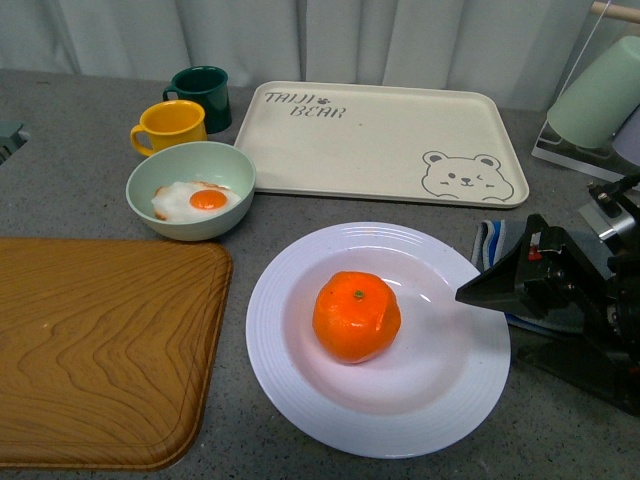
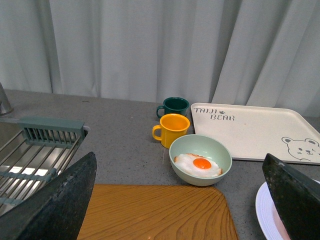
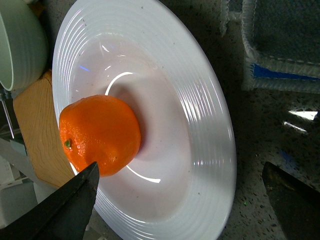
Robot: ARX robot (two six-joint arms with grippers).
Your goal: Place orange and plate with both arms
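Grabbing the plate by its right rim looks like the step in hand. I'd keep the right tool low and level, bite only the ridged rim, and lift gently so the orange doesn't roll.

The orange sits mid-plate, and the plate's on the worktop in front of the bear tray. The right tool's fingers are spread apart just off that rim, holding nothing. The left tool is spread wide too, empty, over by the wooden board.

Count: one orange, one plate, one bowl with one fried egg, two mugs (green, yellow), one tray, one board.
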